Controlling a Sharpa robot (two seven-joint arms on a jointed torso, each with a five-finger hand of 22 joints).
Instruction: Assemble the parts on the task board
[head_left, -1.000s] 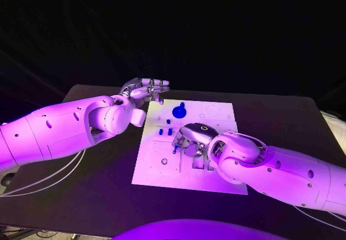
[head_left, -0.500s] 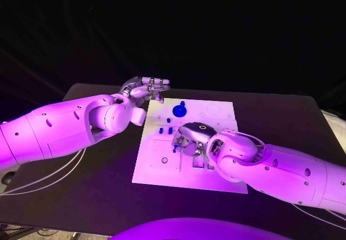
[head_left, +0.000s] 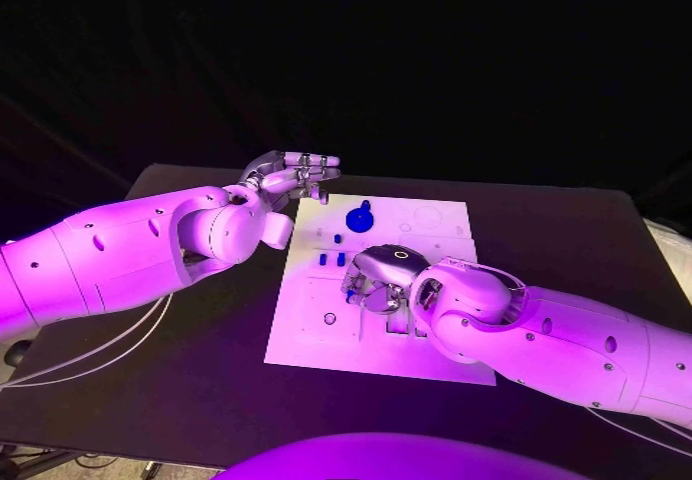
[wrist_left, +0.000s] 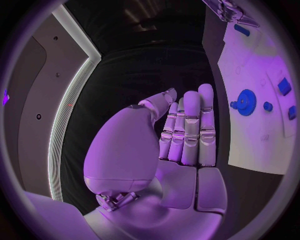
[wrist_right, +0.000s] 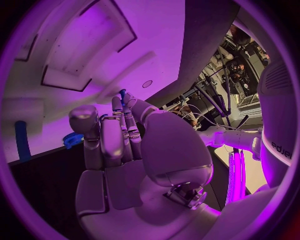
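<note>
Right hand (head_left: 378, 280) pinches a small blue part (head_left: 351, 292) over the board (head_left: 325, 345); lower it straight (no twisting). Left hand (head_left: 293, 178) empty, fingers straight.

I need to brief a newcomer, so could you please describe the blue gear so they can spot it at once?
Start at the white task board in the middle of the black table. Near its far edge, just to the right of the left hand, lies the blue gear: a round toothed disc, far larger than the small blue pieces beside it.
</note>
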